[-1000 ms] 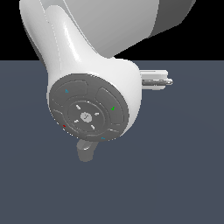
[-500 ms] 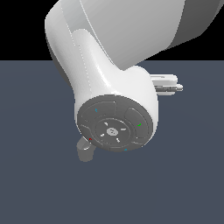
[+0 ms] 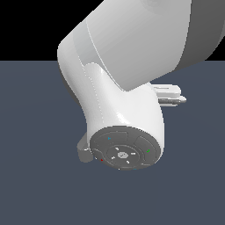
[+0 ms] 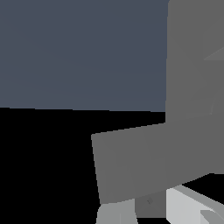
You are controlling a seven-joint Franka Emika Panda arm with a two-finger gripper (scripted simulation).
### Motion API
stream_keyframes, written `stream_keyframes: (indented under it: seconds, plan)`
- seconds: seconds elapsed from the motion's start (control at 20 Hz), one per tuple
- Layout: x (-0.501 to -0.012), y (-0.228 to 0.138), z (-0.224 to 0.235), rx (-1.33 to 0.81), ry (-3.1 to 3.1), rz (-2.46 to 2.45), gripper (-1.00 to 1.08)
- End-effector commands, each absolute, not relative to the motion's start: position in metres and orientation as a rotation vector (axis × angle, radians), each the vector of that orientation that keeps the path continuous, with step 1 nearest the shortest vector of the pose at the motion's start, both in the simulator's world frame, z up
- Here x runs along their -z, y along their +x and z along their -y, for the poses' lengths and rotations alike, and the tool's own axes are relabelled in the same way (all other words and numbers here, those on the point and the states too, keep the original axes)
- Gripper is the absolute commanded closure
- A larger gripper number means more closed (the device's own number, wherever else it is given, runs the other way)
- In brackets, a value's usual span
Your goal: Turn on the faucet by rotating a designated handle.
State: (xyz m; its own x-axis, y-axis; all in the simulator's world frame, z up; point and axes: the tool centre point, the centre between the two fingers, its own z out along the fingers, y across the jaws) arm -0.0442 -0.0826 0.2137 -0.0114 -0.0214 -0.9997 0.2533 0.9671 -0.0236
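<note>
In the exterior view my white arm fills about a third of the frame and hides nearly all of the faucet. Only a rounded grey stub of the faucet [image 3: 83,149] pokes out beside the arm's grey button disc. A pale part of my gripper [image 3: 170,94] juts out toward the exterior view's right. Close up in the wrist view are flat grey faucet surfaces: an upright plate [image 4: 194,57] and a broad bar [image 4: 144,162] crossing in front of it, which may be the handle. Pale gripper parts [image 4: 116,215] sit right against that bar. I cannot make out how the jaws stand.
A dark blue-grey floor [image 3: 35,189] runs under everything, with black background above it. The arm's bulky white link [image 3: 118,105] blocks the exterior view of the contact area.
The arm has swung lower and toward the exterior view's right, growing larger in the frame. It now covers more of the faucet stub than before.
</note>
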Motion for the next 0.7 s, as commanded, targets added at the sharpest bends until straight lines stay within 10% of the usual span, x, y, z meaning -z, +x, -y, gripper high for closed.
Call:
stream_keyframes:
  seconds: [0.0, 0.65]
  plan:
    - [-0.207, -0.044, 0.086, 0.219, 0.184, -1.568, 1.08]
    - [-0.175, -0.046, 0.099, 0.221, 0.186, -1.565, 1.08]
